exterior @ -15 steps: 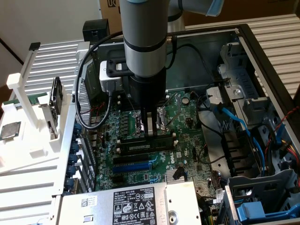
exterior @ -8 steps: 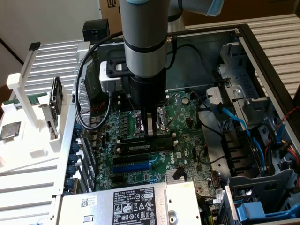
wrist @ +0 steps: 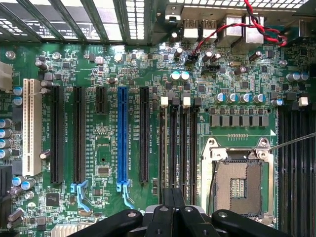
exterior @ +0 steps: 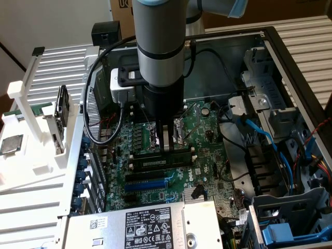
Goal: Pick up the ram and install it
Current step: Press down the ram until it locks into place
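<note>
The gripper [exterior: 166,141] is pressed together, with no gap between its two fingers. It points straight down into the open computer case [exterior: 290,57]. Its tips sit on the top edge of the ram [exterior: 150,152], which stands in a long black slot on the green board [exterior: 207,129]. I cannot tell if the tips pinch the ram or just rest on it.

In the wrist view, the gripper [wrist: 173,210] is over the four black slots [wrist: 183,148], right beside the square socket [wrist: 237,185]. A blue slot [wrist: 122,138] is farther off.

A black cable [exterior: 91,111] loops near the arm. On the exterior view's left, a white rack [exterior: 31,161] holds a silver chip [exterior: 11,144]. Blue cables [exterior: 262,135] lie on the exterior view's right.
</note>
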Controlling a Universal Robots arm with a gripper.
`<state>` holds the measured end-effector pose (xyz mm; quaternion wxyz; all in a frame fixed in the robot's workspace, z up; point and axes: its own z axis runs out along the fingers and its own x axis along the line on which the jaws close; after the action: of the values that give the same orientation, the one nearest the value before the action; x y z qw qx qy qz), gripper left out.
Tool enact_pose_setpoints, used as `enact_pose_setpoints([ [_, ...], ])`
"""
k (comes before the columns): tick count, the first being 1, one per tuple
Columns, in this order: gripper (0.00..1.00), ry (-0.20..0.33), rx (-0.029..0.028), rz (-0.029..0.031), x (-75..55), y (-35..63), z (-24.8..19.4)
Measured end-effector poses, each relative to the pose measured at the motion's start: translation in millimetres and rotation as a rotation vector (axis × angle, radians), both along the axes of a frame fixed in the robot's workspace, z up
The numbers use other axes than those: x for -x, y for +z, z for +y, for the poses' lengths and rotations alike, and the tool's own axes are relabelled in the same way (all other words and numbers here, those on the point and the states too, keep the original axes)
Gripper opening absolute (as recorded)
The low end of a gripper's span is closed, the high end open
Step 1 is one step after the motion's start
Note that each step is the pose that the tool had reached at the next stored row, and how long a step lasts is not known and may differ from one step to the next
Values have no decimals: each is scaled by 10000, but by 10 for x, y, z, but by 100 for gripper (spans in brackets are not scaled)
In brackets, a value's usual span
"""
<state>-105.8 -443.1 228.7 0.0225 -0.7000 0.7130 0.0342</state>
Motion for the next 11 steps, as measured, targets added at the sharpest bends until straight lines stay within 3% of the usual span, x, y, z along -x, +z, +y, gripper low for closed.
enact_pose_setpoints([
  [11, 11, 0, -61, -3, 0, -4, -17],
])
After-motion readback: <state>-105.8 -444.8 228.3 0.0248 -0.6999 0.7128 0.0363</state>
